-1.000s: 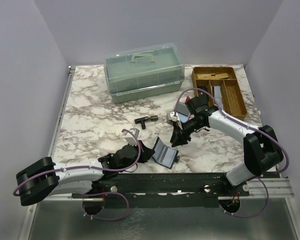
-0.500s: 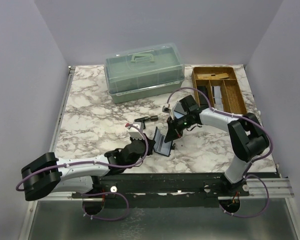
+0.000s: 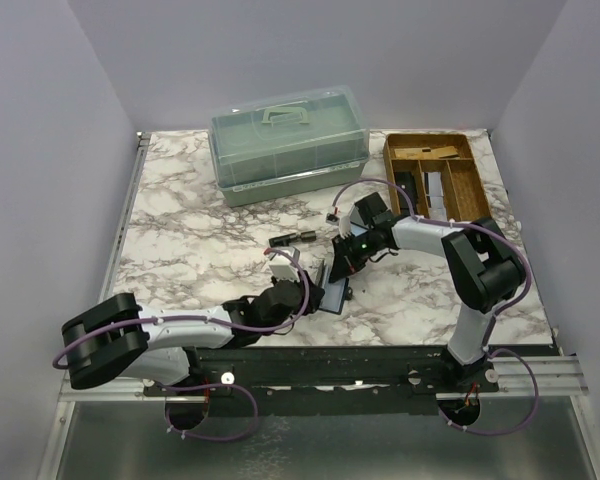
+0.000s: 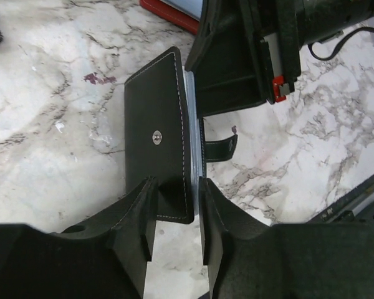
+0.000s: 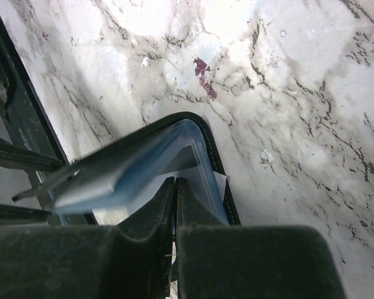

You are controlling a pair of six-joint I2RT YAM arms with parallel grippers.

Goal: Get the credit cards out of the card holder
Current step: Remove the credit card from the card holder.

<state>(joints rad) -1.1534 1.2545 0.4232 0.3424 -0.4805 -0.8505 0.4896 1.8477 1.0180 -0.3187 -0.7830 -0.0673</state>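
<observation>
1. Credit cards (image 5: 134, 168) sit inside the card holder (image 4: 159, 134), pale edges showing at its mouth.
2. Right end effector (image 5: 175, 185) is pinched closed on those edges; left end effector (image 4: 174, 205) is opening at the holder's opposite end.
3. Risk: a shallow pinch could slip off, or drag the holder loose.

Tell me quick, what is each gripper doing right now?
Left gripper: opening at the black card holder.
Right gripper: closed at the credit cards; grip on one cannot be told.
</observation>
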